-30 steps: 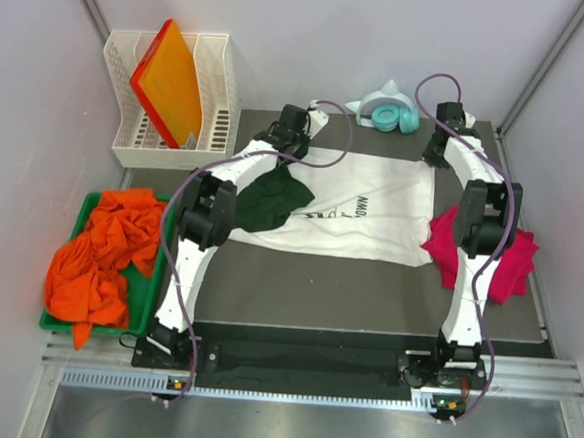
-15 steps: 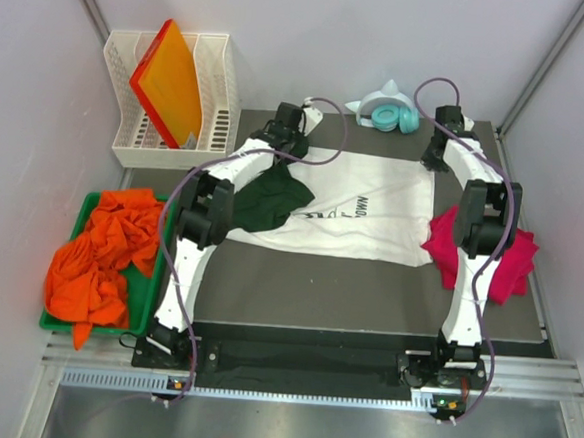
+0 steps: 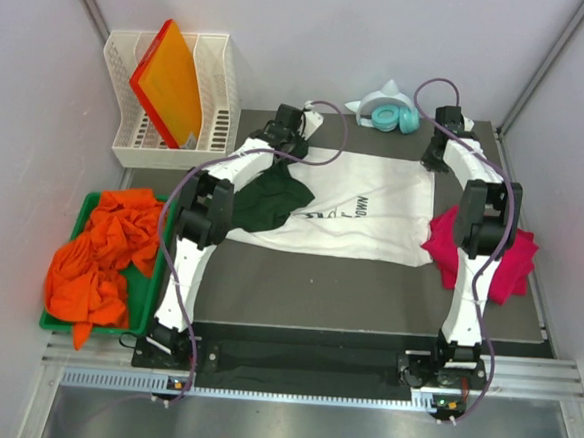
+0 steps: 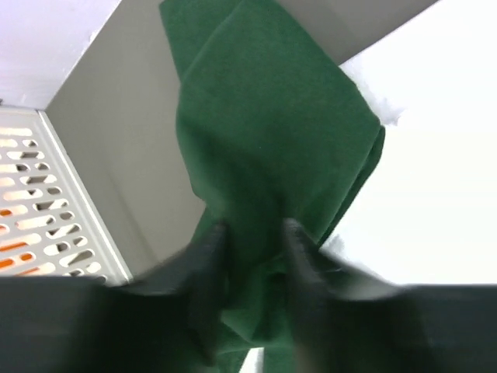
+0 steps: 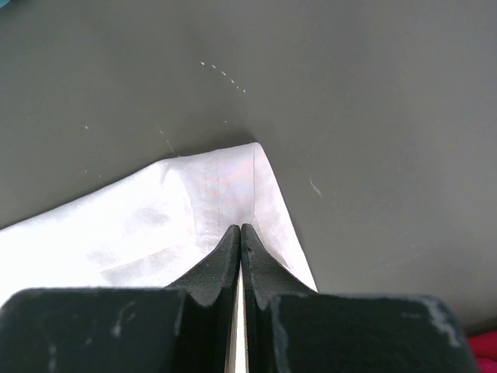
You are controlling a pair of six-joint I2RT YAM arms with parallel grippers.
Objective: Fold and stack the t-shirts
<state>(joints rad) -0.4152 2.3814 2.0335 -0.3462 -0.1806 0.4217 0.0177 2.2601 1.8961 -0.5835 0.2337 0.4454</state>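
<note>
The right fingers (image 5: pixel 227 255) are pressed together on a corner of the white t-shirt (image 5: pixel 186 225). The hem lies folded just ahead of their tips, and bare desk (image 5: pixel 357 116) lies beyond it. The left fingers (image 4: pixel 208 268) are closing on a bunched fold of the dark green t-shirt (image 4: pixel 264 140), which stretches away ahead of them and lies over the white cloth to their right.

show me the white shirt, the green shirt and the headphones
white t-shirt (image 3: pixel 392 226), top external view, plain middle of the cloth
dark green t-shirt (image 4: pixel 272 155), left wrist view, bunched fold
headphones (image 3: pixel 384 117), top external view, teal ear cup
</note>
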